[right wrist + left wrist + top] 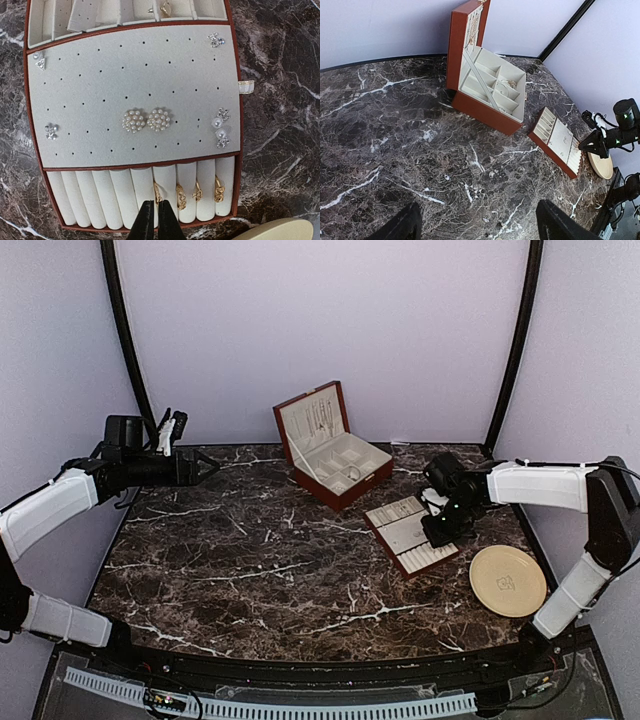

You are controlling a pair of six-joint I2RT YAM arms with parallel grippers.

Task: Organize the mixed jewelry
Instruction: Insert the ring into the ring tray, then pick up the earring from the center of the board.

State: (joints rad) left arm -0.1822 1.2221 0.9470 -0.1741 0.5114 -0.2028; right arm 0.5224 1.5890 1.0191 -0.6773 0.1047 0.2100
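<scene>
**Desk:** Jewelry [146, 120] first: where does it sit on your screen?

**Me:** Mostly on the lift-out tray [125, 75], which lies on the bench [250, 560] just in front of the wooden box [330, 445]. Two pearl studs [134, 121] are mid-pad, and small silver studs [216, 40] sit round its edges. Four gold rings [180, 196] are tucked into the ring rolls [100, 195] at the end nearest my right claw [154, 225]. A few more pieces show in the box, too small for me to name.

**Desk:** And the claws?

**Me:** The right claw hangs over the tray's near edge, its tips drawn almost together with only a thin slit between. I can't tell whether anything is pinched there. The left claw [477, 225] is spread wide, holding nothing, above the bench's left side.

**Desk:** Which way is the next piece?

**Me:** Just ahead of the right tips and a touch to the right: the leftmost ring [159, 192]. The rolls run lengthwise away from the claw, in line with that slit, so I judge the approach goes along the groove. The right arm is far nearer; the left is well apart from the tray. The plate [508, 581] lies near the tray, on its right.
</scene>
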